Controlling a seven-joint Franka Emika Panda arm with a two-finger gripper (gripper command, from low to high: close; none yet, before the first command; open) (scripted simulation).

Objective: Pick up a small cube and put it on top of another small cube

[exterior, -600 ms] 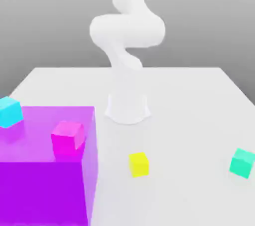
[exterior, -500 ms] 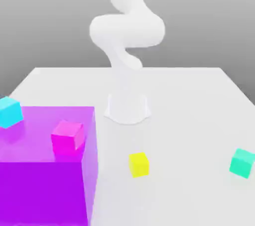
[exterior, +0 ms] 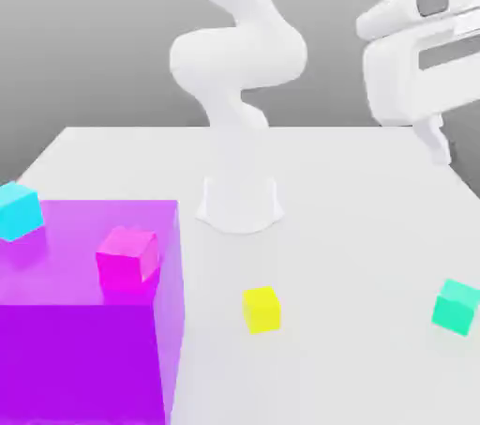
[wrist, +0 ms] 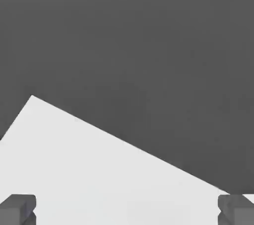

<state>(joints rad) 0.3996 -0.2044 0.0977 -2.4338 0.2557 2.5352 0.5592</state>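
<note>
Gripper (wrist: 127,210), one: had swung into the exterior view's upper right, at one to two o'clock; jaws wide apart, nothing held. Green cube (exterior: 456,307), one: lay on the table (exterior: 328,226) below it, near six o'clock. Yellow cube (exterior: 262,310), one: nine o'clock from the green.

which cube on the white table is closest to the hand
The teal-green cube, at the exterior view's far right; the yellow cube sits farther from the hand, nearer the purple block.
</note>
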